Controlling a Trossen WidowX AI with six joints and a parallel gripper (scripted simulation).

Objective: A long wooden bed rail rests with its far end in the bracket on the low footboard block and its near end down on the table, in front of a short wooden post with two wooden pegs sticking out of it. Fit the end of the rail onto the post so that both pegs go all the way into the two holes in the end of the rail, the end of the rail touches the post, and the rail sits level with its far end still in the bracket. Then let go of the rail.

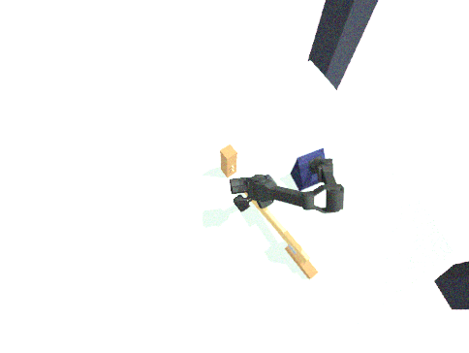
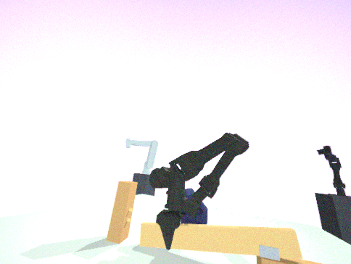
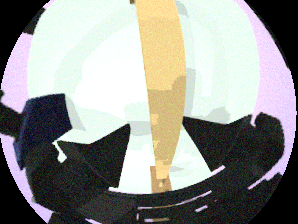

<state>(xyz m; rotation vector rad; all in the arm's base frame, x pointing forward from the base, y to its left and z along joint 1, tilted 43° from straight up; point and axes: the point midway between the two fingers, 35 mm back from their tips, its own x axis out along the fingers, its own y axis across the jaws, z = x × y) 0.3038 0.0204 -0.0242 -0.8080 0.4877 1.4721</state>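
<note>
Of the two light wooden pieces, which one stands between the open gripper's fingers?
The long wooden rail: the gripper straddles its near end. The short upright wooden post stands apart, beside it.

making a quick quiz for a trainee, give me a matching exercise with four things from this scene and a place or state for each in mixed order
Things
1. rail
2. post
3. gripper
4. pegs

Places or states
A. open, fingers down on either side of the rail near its post end
B. standing upright, apart from the rail's end
C. lying long on the table, not yet joined to the post
D. sticking out of the post's side, toward the rail

Right pairs: 1-C, 2-B, 3-A, 4-D
</note>
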